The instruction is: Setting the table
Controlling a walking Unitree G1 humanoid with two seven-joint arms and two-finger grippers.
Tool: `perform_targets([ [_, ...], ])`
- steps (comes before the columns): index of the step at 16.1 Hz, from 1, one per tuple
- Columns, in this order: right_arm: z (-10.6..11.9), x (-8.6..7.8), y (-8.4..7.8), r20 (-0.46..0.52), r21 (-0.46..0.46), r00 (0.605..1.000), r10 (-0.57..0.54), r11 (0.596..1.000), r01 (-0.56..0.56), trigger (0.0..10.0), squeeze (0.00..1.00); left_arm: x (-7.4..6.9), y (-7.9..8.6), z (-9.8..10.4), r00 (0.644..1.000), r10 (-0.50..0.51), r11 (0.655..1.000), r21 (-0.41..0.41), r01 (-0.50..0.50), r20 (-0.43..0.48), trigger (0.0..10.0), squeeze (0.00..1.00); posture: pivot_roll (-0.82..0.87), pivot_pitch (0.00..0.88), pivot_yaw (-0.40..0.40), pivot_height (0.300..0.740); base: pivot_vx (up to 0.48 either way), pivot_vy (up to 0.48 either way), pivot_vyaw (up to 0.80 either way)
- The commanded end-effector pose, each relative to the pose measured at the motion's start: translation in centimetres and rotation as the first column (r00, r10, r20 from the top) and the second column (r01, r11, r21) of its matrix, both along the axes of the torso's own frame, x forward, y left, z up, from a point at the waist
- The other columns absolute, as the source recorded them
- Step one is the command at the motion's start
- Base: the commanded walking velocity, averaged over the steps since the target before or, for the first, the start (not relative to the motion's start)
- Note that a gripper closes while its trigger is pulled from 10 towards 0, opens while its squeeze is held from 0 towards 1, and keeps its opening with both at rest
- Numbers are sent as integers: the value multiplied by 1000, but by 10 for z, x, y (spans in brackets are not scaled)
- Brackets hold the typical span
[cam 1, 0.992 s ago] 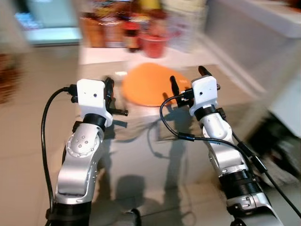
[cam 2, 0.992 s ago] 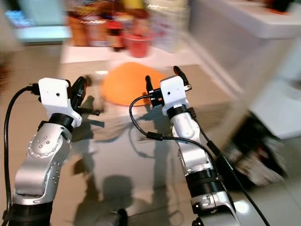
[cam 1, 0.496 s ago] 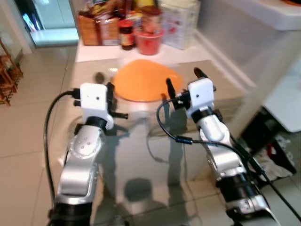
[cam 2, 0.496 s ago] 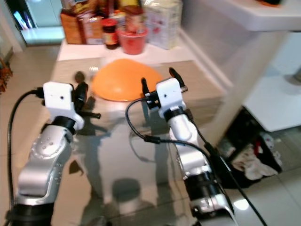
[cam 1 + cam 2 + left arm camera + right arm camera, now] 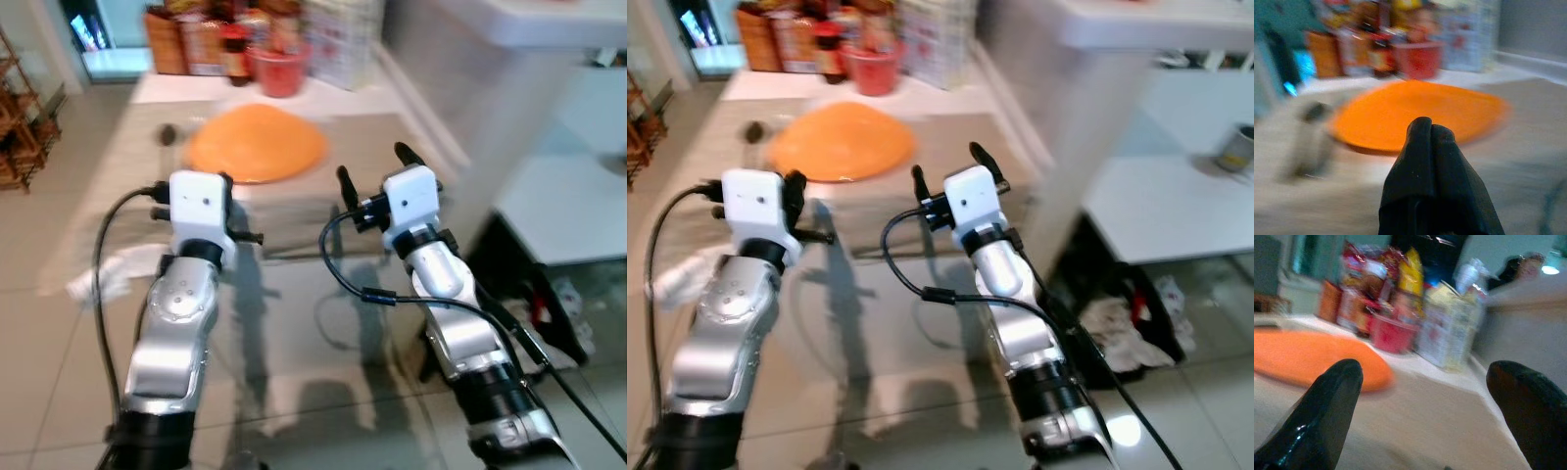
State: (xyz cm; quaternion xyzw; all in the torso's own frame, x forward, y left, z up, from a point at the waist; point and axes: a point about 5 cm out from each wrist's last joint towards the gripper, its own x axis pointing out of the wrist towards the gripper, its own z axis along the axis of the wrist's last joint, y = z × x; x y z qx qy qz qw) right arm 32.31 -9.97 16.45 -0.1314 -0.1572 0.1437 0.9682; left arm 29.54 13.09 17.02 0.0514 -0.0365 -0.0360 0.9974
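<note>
An orange plate lies on a low beige table, ahead of both arms. A dark spoon-like object lies just left of the plate; in the left wrist view it is a blurred grey shape. My left gripper is shut, empty, and points at the orange plate. My right gripper is open and empty, held near the table's front edge to the right of the plate.
Sauce bottles, a red container and a carton crowd the table's far end. A white counter stands to the right with clutter below it. A wooden rack is far left. Something white lies on the table's left side.
The whole view has shifted: the table and plate now sit further left and away, and more of the white counter has come into view on the right. Both arms have moved a little.
</note>
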Motion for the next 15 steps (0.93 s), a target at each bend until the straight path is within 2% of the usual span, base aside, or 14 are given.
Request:
perform_targets([
  [1, 8, 2, 2, 16, 32, 1000, 3, 999, -3, 10000, 0, 2, 2, 4, 1000, 5, 1000, 30, -5, 10, 10000, 0, 51, 0, -11, 740, 0, 0, 0],
  [3, 5, 2, 2, 8, 29, 1000, 1, 1000, -1, 10000, 0, 1, 0, 6, 1000, -7, 1000, -19, 7, 23, 10000, 0, 48, 0, -12, 740, 0, 0, 0],
  [4, 4, 1, 2, 5, 28, 1000, 3, 1000, -3, 10000, 0, 1, 1, 5, 1000, -3, 1000, -23, 4, 18, 10000, 0, 48, 0, -12, 740, 480, 0, 0],
  [5, 2, 1, 1, -2, 22, 1000, 9, 1000, -9, 10000, 0, 3, 7, 2, 999, 43, 998, -44, -43, 5, 10000, 0, 48, 0, -13, 740, 435, 0, 0],
  [7, -2, 0, 1, -19, 20, 999, 26, 999, -25, 10000, 0, 4, 10, 0, 998, 64, 996, -62, -64, 6, 10000, 0, 49, 0, -16, 740, 347, 332, 0],
  [8, -3, -1, 3, -25, 16, 999, 48, 999, -47, 10000, 0, 4, 10, 1, 997, 72, 995, -64, -71, 8, 10000, 0, 47, 0, -17, 740, 341, 337, 0],
  [11, -3, -1, 1, -20, 9, 999, 27, 1000, -27, 10000, 0, 5, 9, 0, 999, 54, 998, -18, -54, 4, 10000, 0, 46, 0, -16, 740, 356, 320, 725],
  [15, -4, 0, 2, -26, 13, 999, 28, 1000, -28, 10000, 0, 8, 4, 4, 1000, 15, 1000, 1, -15, 19, 10000, 0, 45, 0, -14, 740, 441, 0, 0],
])
